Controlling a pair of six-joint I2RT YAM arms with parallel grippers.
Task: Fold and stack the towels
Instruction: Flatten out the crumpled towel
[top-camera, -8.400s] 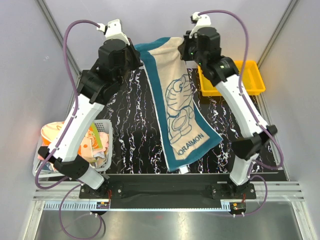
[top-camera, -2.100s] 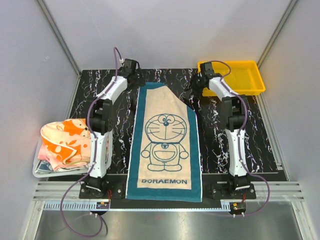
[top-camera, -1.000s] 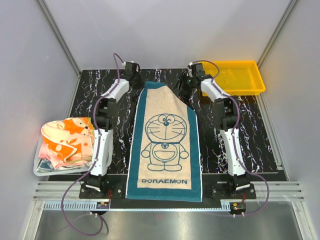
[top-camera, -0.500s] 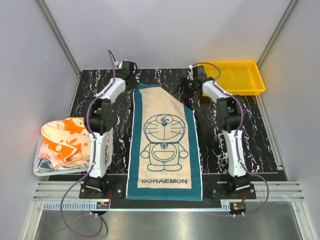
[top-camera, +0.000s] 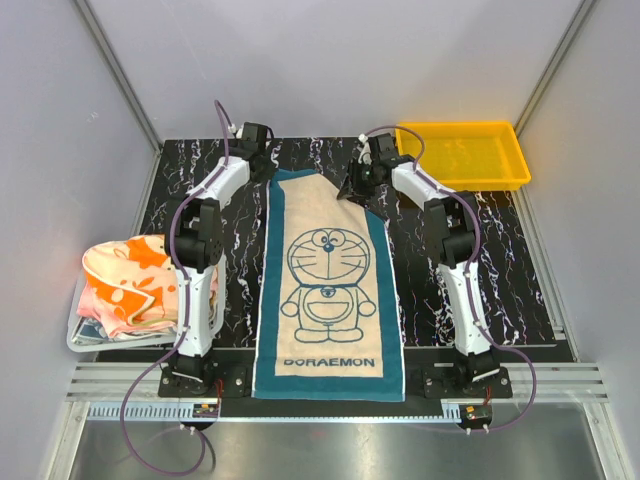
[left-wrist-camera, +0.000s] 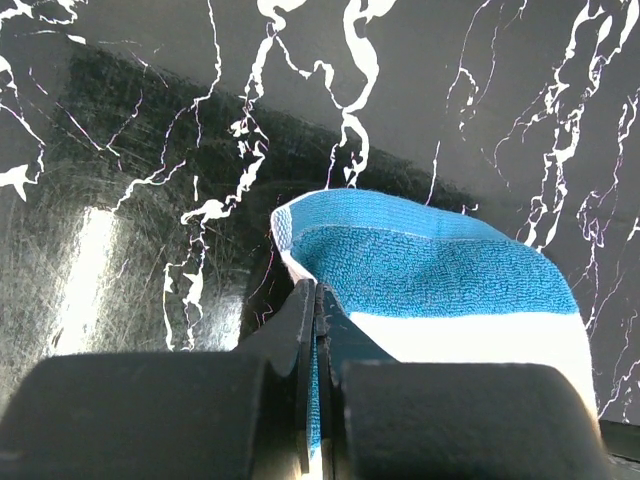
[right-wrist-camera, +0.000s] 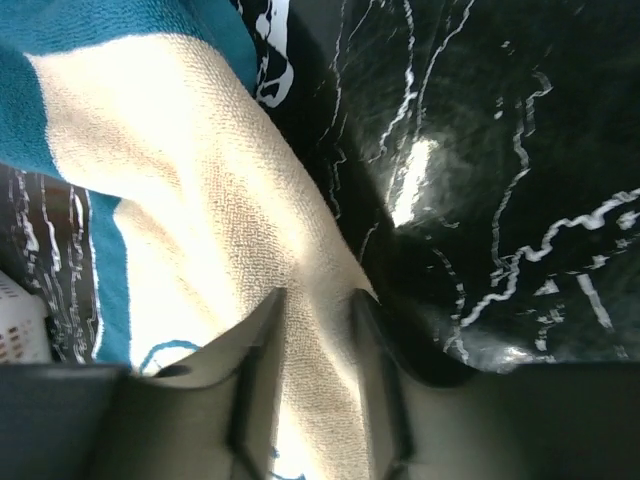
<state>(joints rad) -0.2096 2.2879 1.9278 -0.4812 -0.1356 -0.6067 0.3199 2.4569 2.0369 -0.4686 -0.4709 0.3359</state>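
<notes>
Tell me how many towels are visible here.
2 clearly: the teal towel spread flat in the middle, and the orange-and-cream towel heaped at the left. More may lie hidden beneath it.

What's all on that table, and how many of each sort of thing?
robot arms: 2
teal towel, spread flat: 1
heap of towels, too bunched to count singly: 1
white basket: 1
yellow tray: 1
Total: 6

Marbled black table (top-camera: 510, 270), perhaps lilac-grey walls (top-camera: 330, 60)
</notes>
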